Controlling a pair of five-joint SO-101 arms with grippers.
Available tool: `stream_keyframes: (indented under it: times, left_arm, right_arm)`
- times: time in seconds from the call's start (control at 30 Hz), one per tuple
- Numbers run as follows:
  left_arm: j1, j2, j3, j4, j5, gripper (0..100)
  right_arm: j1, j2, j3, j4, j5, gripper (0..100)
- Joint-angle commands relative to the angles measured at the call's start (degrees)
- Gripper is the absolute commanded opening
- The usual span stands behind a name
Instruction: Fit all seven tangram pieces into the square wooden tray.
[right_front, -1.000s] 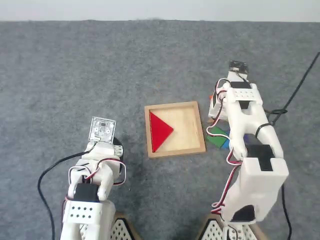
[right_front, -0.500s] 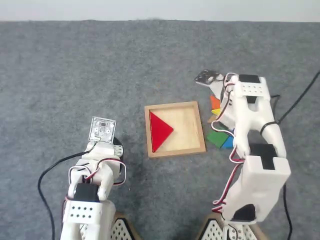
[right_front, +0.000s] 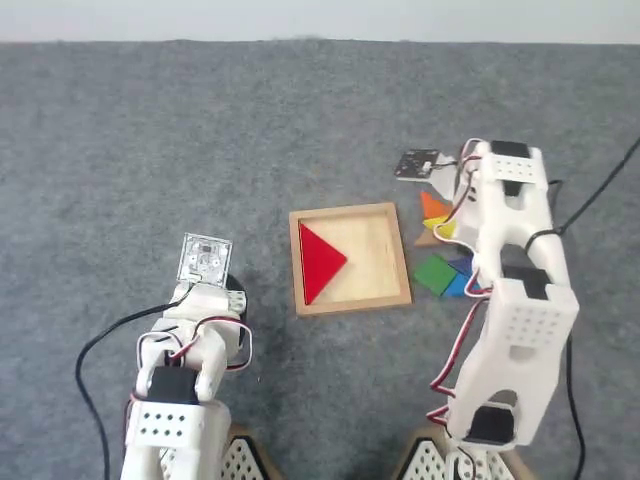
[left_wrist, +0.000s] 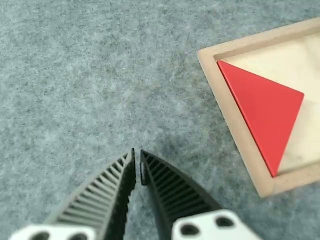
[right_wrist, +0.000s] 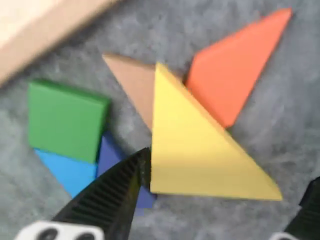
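1. The right gripper (right_wrist: 227, 172) hangs low over the heap of loose pieces with its jaws spread wide and nothing gripped; the flat yellow wooden triangle (right_wrist: 200, 145) lies between them, one ribbed finger (right_wrist: 115, 195) right at its edge, so I take the spread to be for straddling that piece
2. The yellow piece seems to lie partly over a brown wooden triangle (right_wrist: 135, 85) and hard against an orange wooden parallelogram (right_wrist: 235, 70); being uppermost, it looks the sensible one to take first
3. Just outside that ribbed finger sit a green wooden square (right_wrist: 65, 120), a light blue piece (right_wrist: 62, 170) and a darker blue piece (right_wrist: 112, 160) tucked beneath the finger; they crowd that side, and a closing jaw could shove them
4. Beyond the green square is the square wooden tray (right_front: 345, 209), with only a red wooden triangle (right_front: 320, 260) in it, flat against the wall farthest from this gripper, leaving bare floor for the six pieces outside
5. Across the tray, well apart, the left gripper (left_wrist: 137, 155) has its jaws pinched almost together over the grey carpet (left_wrist: 75, 75), holding nothing and clear of the work
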Motion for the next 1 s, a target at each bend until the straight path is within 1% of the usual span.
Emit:
stream_keyframes:
  times: [0.0,0.1,0.23,0.3,0.47,0.57,0.67,0.83,0.97]
  left_arm:
    - [-0.26,-0.7,-0.48,0.44,0.44,2]
    - [-0.26,-0.7,-0.48,0.44,0.44,2]
    - [-0.26,-0.7,-0.48,0.44,0.44,2]
    - [-0.26,-0.7,-0.48,0.44,0.44,2]
    - [-0.26,-0.7,-0.48,0.44,0.44,2]
    - [-0.26,-0.7,-0.48,0.44,0.44,2]
    - [-0.26,-0.7,-0.48,0.44,0.44,2]
    - [-0.26,-0.7,-0.48,0.44,0.44,2]
    - [-0.26,-0.7,-0.48,0.44,0.44,2]
  right_arm:
    - [2.51,0.4,-4.84,1.19,2.11,46.1]
    - [2.68,2.59,-5.1,1.27,2.11,45.2]
    - [1.89,4.97,-5.27,1.98,1.93,36.6]
    - [1.89,5.32,-5.27,2.42,1.14,34.4]
    - [1.45,5.23,-5.27,2.77,-7.47,31.5]
    - [1.36,5.14,-5.36,2.77,-11.34,30.3]
    - [1.36,4.18,-5.27,2.77,-13.71,29.9]
    - [1.27,1.36,-5.27,3.91,-18.73,20.3]
    - [-0.4,0.48,-5.27,7.69,-19.25,19.1]
